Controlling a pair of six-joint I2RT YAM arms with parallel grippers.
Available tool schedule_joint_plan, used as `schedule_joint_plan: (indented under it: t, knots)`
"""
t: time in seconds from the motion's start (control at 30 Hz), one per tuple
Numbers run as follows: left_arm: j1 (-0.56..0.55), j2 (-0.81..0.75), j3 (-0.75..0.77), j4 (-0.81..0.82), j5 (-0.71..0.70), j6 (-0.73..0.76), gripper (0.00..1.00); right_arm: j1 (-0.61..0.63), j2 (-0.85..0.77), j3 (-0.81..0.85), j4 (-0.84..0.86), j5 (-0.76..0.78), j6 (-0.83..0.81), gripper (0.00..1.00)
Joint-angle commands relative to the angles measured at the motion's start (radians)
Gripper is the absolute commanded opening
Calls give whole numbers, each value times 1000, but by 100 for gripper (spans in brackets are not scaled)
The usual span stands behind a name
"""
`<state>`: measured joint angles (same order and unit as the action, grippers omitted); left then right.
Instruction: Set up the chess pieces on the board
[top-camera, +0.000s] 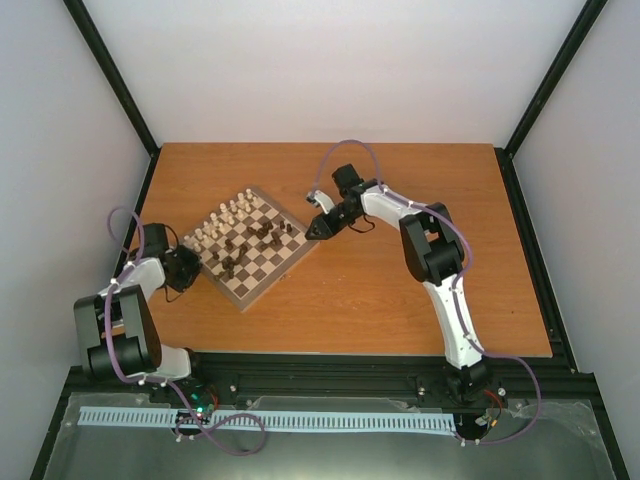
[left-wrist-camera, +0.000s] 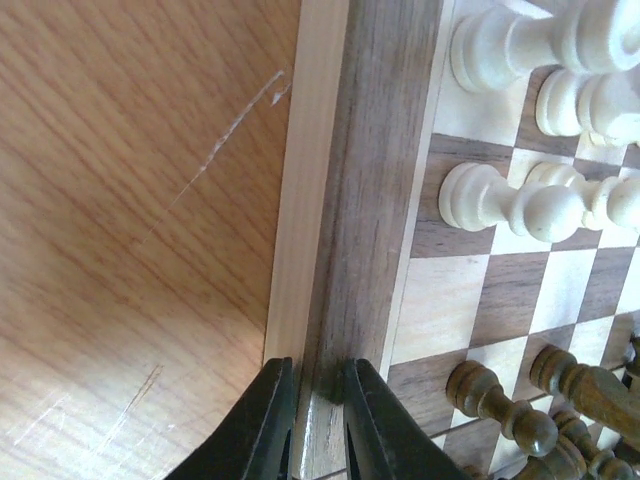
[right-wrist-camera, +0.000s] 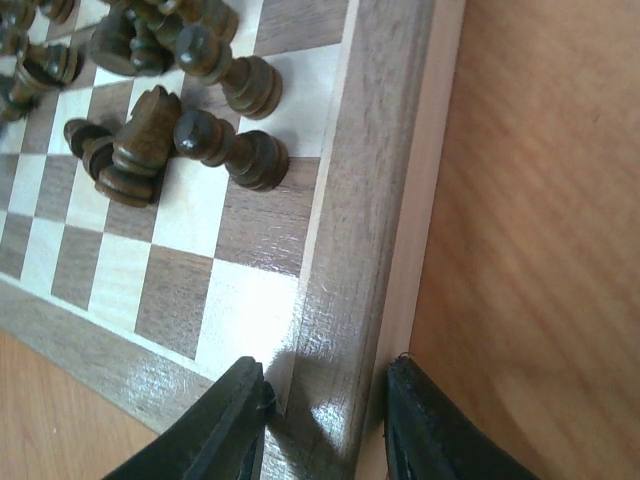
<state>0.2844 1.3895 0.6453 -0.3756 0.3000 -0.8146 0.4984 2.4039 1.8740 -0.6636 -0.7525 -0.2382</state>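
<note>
Checkered board (top-camera: 268, 268) (pieces (right-wrist-camera: 150, 140) jumbled), left fingers (left-wrist-camera: 255, 430) pinching border (left-wrist-camera: 360, 200), right fingers (right-wrist-camera: 215, 430) perhaps loosely astride.

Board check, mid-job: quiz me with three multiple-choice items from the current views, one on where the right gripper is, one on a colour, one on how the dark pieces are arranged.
1. Where is the right gripper relative to the board?
A. Over its middle squares
B. At its border, straddling it
C. Raised well clear of it

2. Which pieces line the board's upper-left edge in the top view?
A. Dark brown
B. Cream
C. Both colours mixed

3. How are the dark pieces arranged?
A. In two neat rows
B. All off the board
C. In a jumbled cluster on the squares

Answers:
1 B: the right wrist view shows the border running between its jaws.
2 B: the cream pieces stand in rows along that edge.
3 C: they bunch around mid-board, several overlapping.
</note>
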Motion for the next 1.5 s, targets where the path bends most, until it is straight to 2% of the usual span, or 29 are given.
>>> schedule_joint_plan:
  t: [0.0,0.2,0.57,1.0,1.23,1.47]
  knots:
    - [-43,39,0,1,-5,14,17,52,-11,-126,-125,68,-82,31]
    - [-116,58,12,1,-26,28,18,57,-91,-259,-122,63,-121,30]
    - [-239,90,-6,67,28,50,18,57,-253,-498,-126,68,-208,29]
    - [-457,110,-18,186,28,5,18,46,-484,-798,-114,212,-326,28]
    - [-589,132,32,187,-7,-24,18,-11,-612,-918,-125,288,-380,29]
    - [-692,187,96,185,-21,-61,18,-122,-690,-963,-188,316,-446,29]
